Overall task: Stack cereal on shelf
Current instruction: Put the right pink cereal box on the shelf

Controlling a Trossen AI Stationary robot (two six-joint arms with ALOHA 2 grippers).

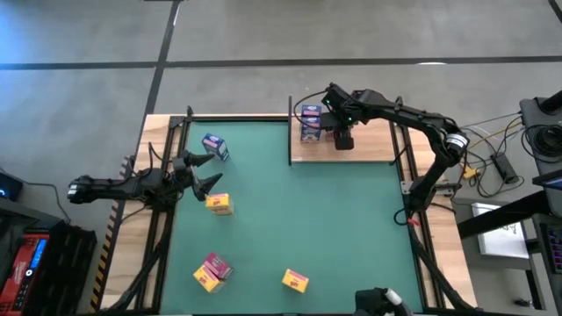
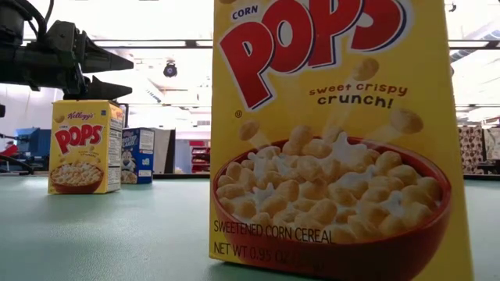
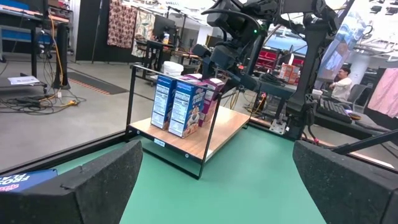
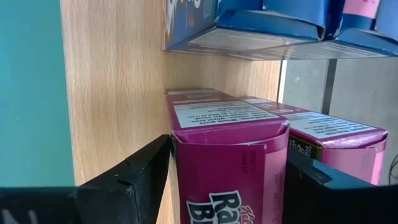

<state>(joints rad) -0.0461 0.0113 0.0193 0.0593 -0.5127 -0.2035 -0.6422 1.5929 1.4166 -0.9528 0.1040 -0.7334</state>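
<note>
**Pink box at the shelf, right arm placing**

While the pink cereal box (image 4: 227, 165) sits between the right gripper's (image 4: 227, 186) two dark fingers, pressed on both side faces, it stands at the wooden shelf (image 4: 118, 93) with a second pink box (image 4: 336, 140) just beside it. Jaws are partly closed, set to the width of the box. Blue boxes (image 3: 180, 102) stand upright on the same board, at the edge toward the open mat, with pink ones behind them. In the high view the right gripper (image 1: 341, 133) hangs over the shelf (image 1: 369, 145) at the far right of the green mat (image 1: 316, 219).

Judgement: step in hand is setting this box down next to its neighbours. To do it well, the base should sit flat on the wood before the fingers spread; open only a little and lift straight away, since the neighbouring pink box is close enough to be knocked.

Loose stock on the mat: one blue box (image 1: 215, 147), yellow boxes (image 1: 219, 204) (image 1: 295, 280), and a pink-and-yellow pair (image 1: 212, 271). Low view is mostly filled by a yellow Corn Pops box (image 2: 336, 140).

Left gripper (image 1: 204, 171) waits at the mat's left edge, fingers spread wide, holding nothing, between the blue and yellow boxes.
</note>
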